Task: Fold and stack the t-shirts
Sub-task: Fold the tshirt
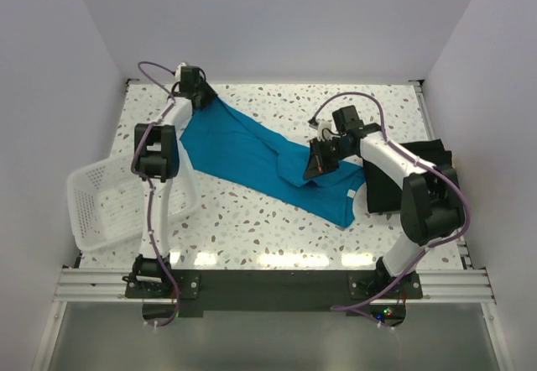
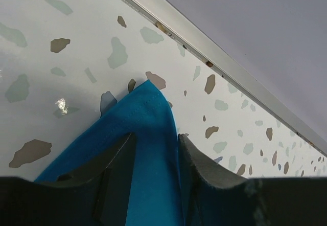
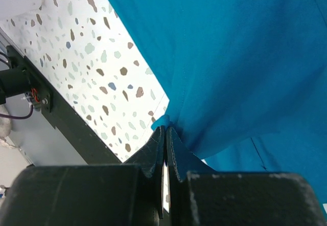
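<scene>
Blue-green cloth, the teal t-shirt (image 1: 252, 157), lies slantwise across the table (image 1: 252, 220). Its far-left corner sits between the left gripper's (image 2: 153, 136) spread fingers, and the right gripper (image 3: 166, 130), pressed together, pinches a fold. The black t-shirt (image 1: 428, 154) lies at the right edge. The white mesh basket (image 1: 88, 211) overhangs the left edge.

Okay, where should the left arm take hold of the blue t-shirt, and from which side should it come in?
Grip the teal t-shirt at its hemmed corner near the back rail. That tip is narrow and seems to lie flat on the table, so coming down over it, one jaw on each edge, is probably best. The left gripper stands open astride it.
</scene>
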